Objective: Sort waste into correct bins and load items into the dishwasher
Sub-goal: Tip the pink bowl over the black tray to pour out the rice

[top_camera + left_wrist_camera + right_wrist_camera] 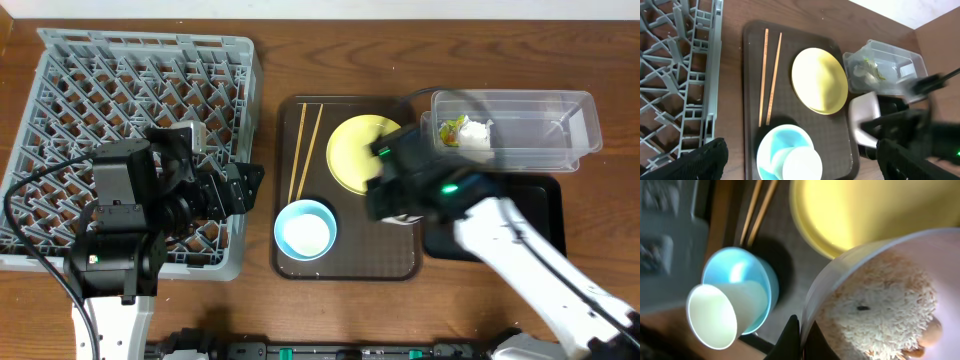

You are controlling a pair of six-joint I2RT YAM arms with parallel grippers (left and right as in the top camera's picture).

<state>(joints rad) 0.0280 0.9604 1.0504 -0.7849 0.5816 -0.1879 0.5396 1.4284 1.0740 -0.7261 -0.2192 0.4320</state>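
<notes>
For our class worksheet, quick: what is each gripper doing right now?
Left gripper: open, empty.
Right gripper: shut on the rim of the rice bowl.

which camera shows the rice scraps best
Right wrist: the rice scraps lie inside the white bowl, close up. Overhead, the right arm covers them. Left wrist shows only the bowl's outside, no rice.

Brown wooden table (pixel 330 60) is filling nearly the whole overhead view, its grain showing faintly. A pale surface (pixel 905 11) is showing past the table's far edge, wall or floor unclear. Even light is falling on the wood, throwing only soft shadows.
</notes>
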